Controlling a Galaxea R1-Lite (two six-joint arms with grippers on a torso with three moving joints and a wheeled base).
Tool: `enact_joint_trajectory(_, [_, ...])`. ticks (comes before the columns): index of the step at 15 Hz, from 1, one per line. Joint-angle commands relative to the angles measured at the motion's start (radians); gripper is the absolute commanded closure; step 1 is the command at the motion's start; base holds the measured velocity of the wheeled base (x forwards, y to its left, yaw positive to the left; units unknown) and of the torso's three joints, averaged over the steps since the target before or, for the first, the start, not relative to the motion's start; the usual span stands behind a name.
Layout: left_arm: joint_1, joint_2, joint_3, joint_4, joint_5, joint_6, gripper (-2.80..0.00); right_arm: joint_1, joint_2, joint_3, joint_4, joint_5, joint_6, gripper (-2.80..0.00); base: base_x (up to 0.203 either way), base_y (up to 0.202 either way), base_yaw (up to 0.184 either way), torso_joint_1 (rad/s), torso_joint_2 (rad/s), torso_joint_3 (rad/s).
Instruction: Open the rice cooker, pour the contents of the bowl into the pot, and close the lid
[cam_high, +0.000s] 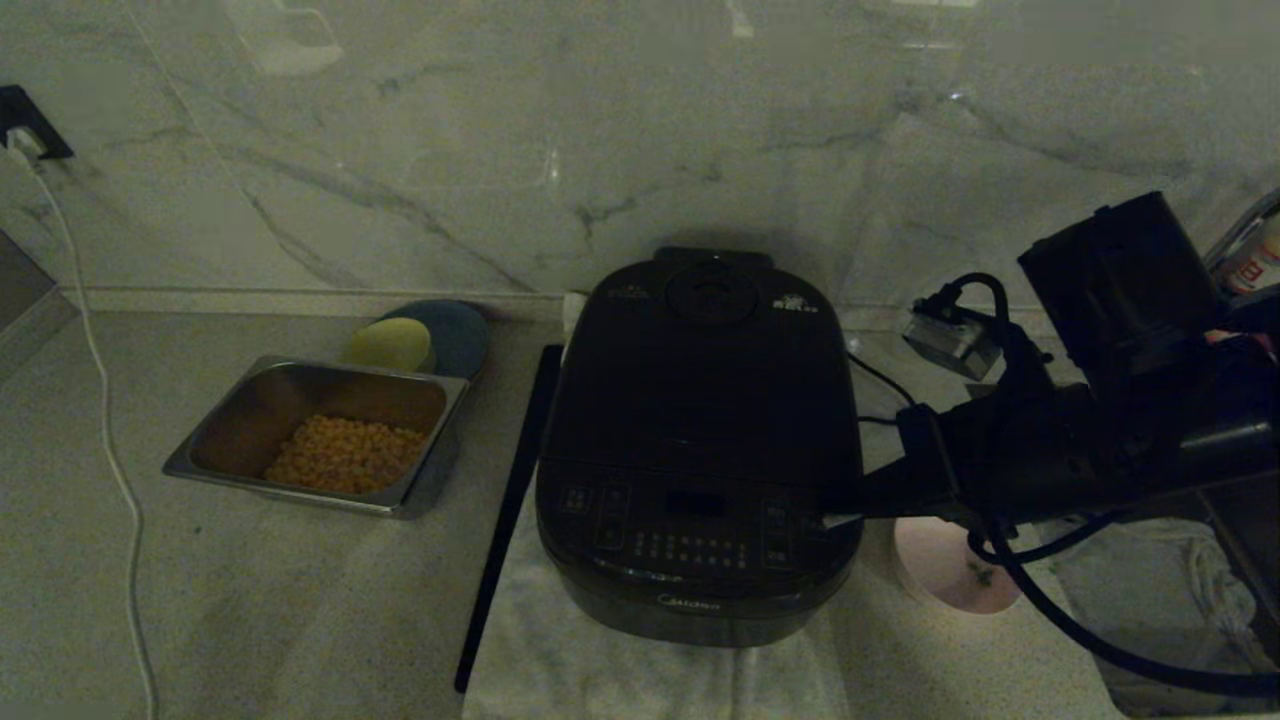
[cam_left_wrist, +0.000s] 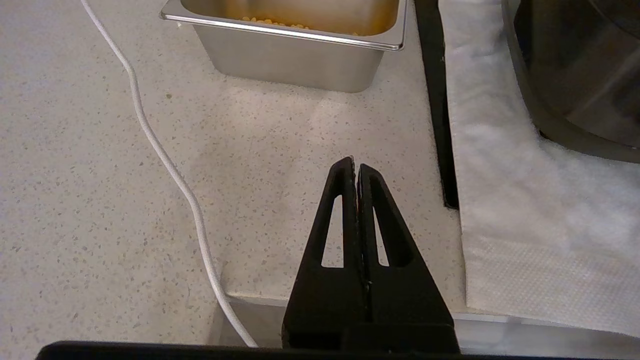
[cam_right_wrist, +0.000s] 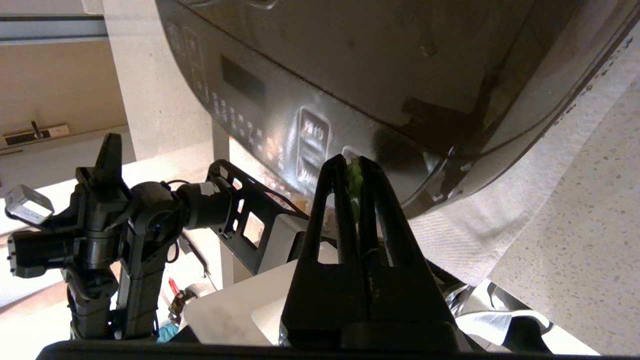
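The rice cooker (cam_high: 700, 450), glossy black and rounded-square, sits on a white textured cloth (cam_high: 640, 670) with its lid (cam_high: 712, 350) down; the opening step seems in hand. The right gripper (cam_right_wrist: 352, 165), fingers closed on a small green thing, is at the cooker's front-right corner and likely must press the release next. The pale bowl (cam_high: 950, 575) rests just right of the cooker; the left gripper (cam_left_wrist: 356, 167), closed and empty, idles left of it.

blk rice cooker (cam_high: 700, 440), pale pink bowl (cam_high: 945, 570), yellow kernels (cam_high: 345, 452).

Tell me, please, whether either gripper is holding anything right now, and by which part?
A small green thing is held. The right gripper is shut on it, its tips at the front panel of the rice cooker. The left gripper is shut on nothing above the counter.
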Motion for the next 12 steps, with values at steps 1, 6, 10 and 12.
enact_joint_trajectory(1, [0.000,0.000,0.000,0.000,0.000,0.000,0.00,0.000,0.011,0.001,0.003,0.004,0.003,0.00,0.000,0.000,0.000,0.000,0.00,0.000])
enact_joint_trajectory(6, [0.000,0.000,0.000,0.000,0.000,0.000,0.00,0.006,0.007,0.004,0.003,0.004,0.003,0.00,0.000,0.000,0.000,0.000,0.00,0.000])
enact_joint_trajectory(10, [0.000,0.000,0.000,0.000,0.000,0.000,0.00,0.009,0.002,0.008,0.004,0.004,0.003,0.00,0.000,0.000,0.000,0.000,0.00,0.000])
enact_joint_trajectory(12, [0.000,0.000,0.000,0.000,0.000,-0.001,0.00,0.009,0.001,0.010,0.004,0.004,0.003,0.00,0.000,0.000,0.000,0.000,0.00,0.000])
